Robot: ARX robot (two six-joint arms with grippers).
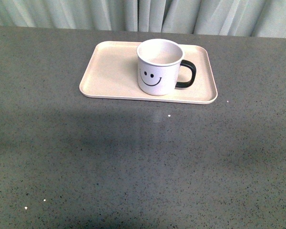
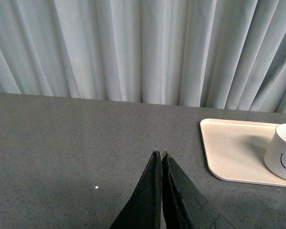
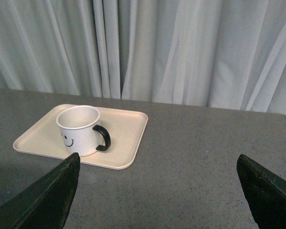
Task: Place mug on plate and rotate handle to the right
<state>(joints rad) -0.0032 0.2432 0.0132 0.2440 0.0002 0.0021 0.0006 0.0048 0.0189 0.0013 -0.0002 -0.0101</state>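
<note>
On the flat pale pink-beige rectangular plate (image 1: 109, 71): the white cylindrical smiley-face mug (image 1: 157, 69) stood upright, right of the plate's centre.
Glossy black loop handle (image 1: 189, 75): pointed toward the plate's right edge, inside the rim.
Left gripper (image 2: 161, 155): fingers pressed together, empty, apart from the plate.
Right gripper (image 3: 157, 160): fingers spread wide, empty, apart from the plate.
Step in hand: task judged complete; route any arm motion away from the plate to avoid nudging the handle.
Surface: dark grey speckled countertop (image 1: 133, 167), flat beneath the plate.
Room: pale pleated curtain (image 1: 133, 14) behind the plate.
</note>
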